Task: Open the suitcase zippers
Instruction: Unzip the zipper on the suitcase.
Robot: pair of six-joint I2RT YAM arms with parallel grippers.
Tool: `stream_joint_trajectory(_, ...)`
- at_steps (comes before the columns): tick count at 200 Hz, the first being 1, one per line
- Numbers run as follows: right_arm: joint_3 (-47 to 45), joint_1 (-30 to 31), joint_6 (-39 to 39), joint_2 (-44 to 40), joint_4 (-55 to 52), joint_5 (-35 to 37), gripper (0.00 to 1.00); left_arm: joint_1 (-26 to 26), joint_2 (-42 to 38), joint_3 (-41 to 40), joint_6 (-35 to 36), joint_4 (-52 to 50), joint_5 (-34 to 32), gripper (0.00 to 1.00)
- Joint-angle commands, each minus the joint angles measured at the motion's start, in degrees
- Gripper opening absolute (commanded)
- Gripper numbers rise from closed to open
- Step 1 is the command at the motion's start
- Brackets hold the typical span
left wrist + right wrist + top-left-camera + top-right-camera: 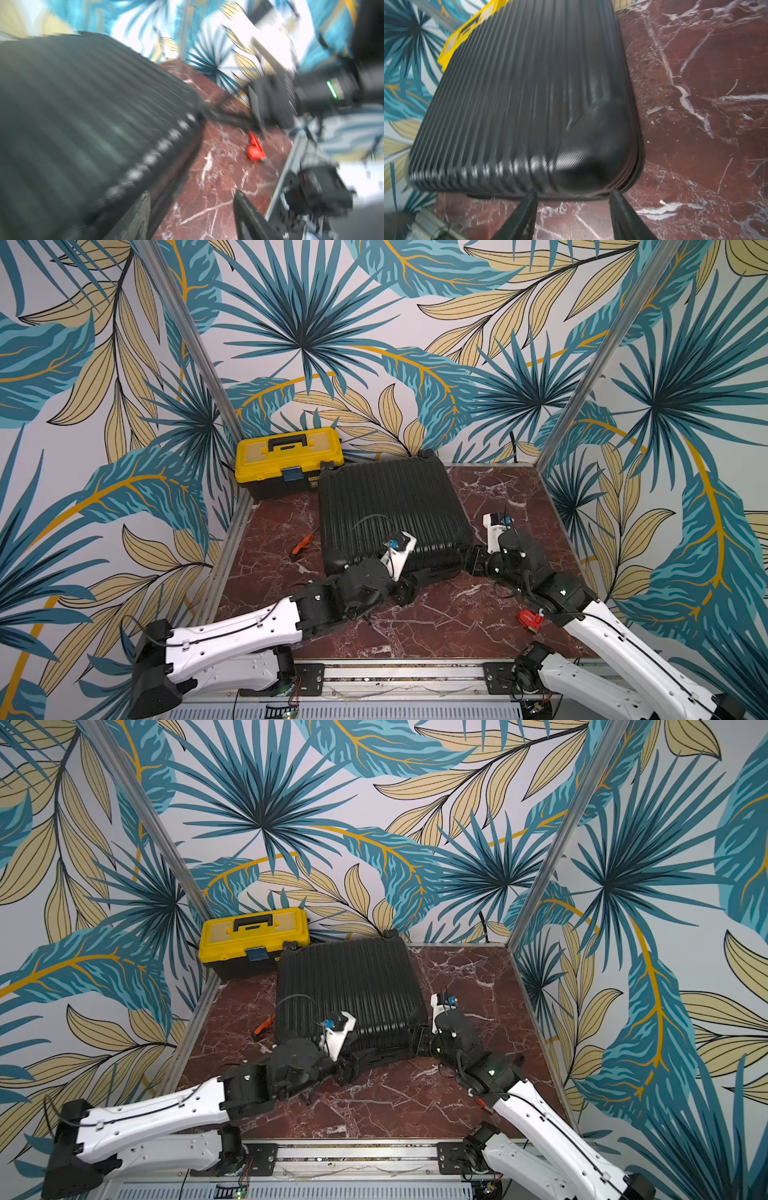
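Black ribbed hard-shell suitcase (390, 514) lies flat mid-frame on red marble tabletop (436, 622), seam reachable; left gripper (193, 209) and right gripper (573, 209) flank its near edge, jaws apart, empty.

No text, brand, number or sign can be read anywhere. The red tool (256, 151) at about 4 o'clock on the desk (436, 626) carries a pale mark too blurred to make out, and the yellow toolbox (286, 456) at 11 o'clock has a blue front latch without legible lettering.
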Motion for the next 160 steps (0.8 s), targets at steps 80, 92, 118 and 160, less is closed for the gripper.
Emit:
stream_joint_trajectory(80, -27.2, 35.3, -33.3, 28.7, 84.6, 20.9, 0.65, 23.9, -11.7, 1.3, -20.9, -30.9, 0.0, 0.82)
stream_joint_trajectory(92, -26.6, 35.3, -34.3, 35.4, 91.1, 22.4, 0.66, 24.4, -12.0, 1.4, -21.4, -30.9, 0.2, 0.82)
stream_joint_trajectory(118, -25.8, 35.0, -34.1, 46.2, 102.9, 25.9, 0.67, 25.1, -12.0, 1.9, -21.5, -30.9, 0.5, 0.82)
stream_joint_trajectory(160, -24.9, 34.6, -31.4, 54.7, 111.6, 27.9, 0.66, 25.6, -13.7, 1.8, -21.1, -30.8, 1.0, 0.82)
